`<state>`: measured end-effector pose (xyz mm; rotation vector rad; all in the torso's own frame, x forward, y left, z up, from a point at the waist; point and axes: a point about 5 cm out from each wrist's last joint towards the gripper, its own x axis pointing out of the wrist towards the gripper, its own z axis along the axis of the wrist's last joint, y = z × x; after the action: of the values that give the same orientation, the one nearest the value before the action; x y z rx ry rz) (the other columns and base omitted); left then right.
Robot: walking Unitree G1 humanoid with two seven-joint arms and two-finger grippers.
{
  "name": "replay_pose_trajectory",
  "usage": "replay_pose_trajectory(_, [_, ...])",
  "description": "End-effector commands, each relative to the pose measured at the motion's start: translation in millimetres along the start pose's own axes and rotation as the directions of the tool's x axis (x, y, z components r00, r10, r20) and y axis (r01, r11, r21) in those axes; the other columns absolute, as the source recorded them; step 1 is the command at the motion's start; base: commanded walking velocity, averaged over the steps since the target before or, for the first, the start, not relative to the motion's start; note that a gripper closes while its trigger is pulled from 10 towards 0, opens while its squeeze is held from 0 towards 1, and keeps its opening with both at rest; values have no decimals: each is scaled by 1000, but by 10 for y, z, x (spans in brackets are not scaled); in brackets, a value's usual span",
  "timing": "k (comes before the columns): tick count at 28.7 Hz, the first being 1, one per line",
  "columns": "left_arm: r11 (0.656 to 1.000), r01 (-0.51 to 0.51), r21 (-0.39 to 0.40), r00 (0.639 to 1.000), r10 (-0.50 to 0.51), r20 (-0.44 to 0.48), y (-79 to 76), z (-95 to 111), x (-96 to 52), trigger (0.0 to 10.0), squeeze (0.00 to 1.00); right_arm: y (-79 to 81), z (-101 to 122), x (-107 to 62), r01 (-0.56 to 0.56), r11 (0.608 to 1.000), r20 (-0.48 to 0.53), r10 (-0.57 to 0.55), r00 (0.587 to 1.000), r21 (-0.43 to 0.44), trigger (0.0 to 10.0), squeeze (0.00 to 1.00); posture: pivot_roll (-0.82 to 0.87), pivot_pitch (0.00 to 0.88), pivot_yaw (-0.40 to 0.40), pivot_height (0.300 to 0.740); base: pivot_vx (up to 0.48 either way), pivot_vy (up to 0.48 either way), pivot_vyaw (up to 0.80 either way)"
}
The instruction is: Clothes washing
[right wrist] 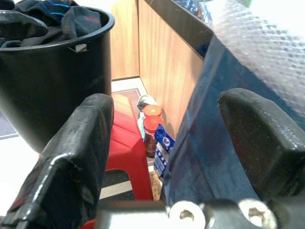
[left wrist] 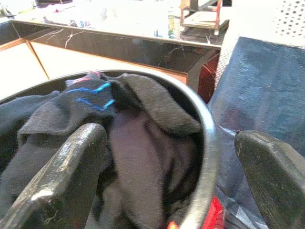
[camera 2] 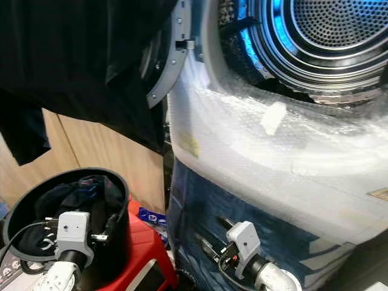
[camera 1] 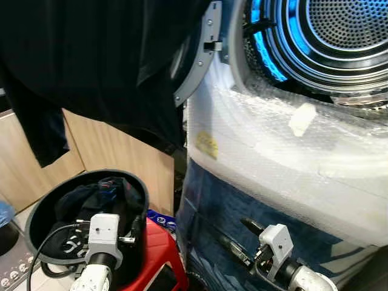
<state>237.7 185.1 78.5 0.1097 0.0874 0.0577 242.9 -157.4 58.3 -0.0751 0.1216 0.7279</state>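
The washing machine's steel drum (camera 1: 339, 30) stands open at the upper right, its grey door (camera 1: 203, 54) swung out to the left. Bubble wrap (camera 1: 291, 151) covers the machine's front, over a blue panel (camera 1: 218, 206). A large black garment (camera 1: 91, 60) hangs across the upper left, in front of the door. Below it a black bucket (camera 1: 36, 206) holds dark clothes (left wrist: 119, 138). My left gripper (left wrist: 169, 138) hovers open just over the bucket's right rim. My right gripper (camera 1: 235, 233) is open and empty, low beside the blue panel.
The bucket rests on a red stool (camera 1: 160, 254). Wooden cabinet fronts (camera 1: 115, 151) stand behind it. Two small red-capped bottles (right wrist: 151, 129) and a blue packet (camera 1: 159, 218) sit on the floor between stool and machine. A patterned floor tile lies at the lower left.
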Motion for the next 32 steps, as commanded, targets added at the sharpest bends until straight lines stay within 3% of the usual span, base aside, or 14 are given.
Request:
replay_pose_trajectory(1, [1000,3,11,1000,-3,1,-8,9,1,10000,0,-52,7,-18,27,1000,0,-27,1000,1,10000,0,50,0,-53,740,0,0,0])
replay_pose_trajectory(7, [1000,4,23,1000,-4,-3,-10,1,-5,10000,0,-129,21,-25,90,996,18,-91,996,13,10000,0,51,0,-53,740,0,0,0])
replay_pose_trajectory(11, [999,37,31,999,-37,3,-56,0,-39,10000,0,-286,67,-46,220,974,58,-224,973,59,10000,0,52,0,-52,740,0,0,0])
replay_pose_trajectory(21, [998,47,41,999,-47,10,-38,5,-64,10000,0,-377,137,-62,312,946,112,-320,941,82,10000,0,56,0,-52,740,0,0,0])
replay_pose_trajectory(24, [996,61,68,998,-62,12,-42,12,-63,10000,0,-354,169,-87,279,956,147,-289,946,88,10000,0,56,0,-52,740,0,0,0])
replay_pose_trajectory(28, [991,88,100,996,-89,9,-64,-6,-85,10000,0,-288,146,-142,185,982,112,-187,976,33,10000,0,50,0,-44,740,0,0,0])
replay_pose_trajectory(32, [970,205,133,978,-209,15,-192,4,-134,10000,0,-281,114,-184,151,988,72,-151,986,5,10000,0,49,0,-44,740,0,0,0])
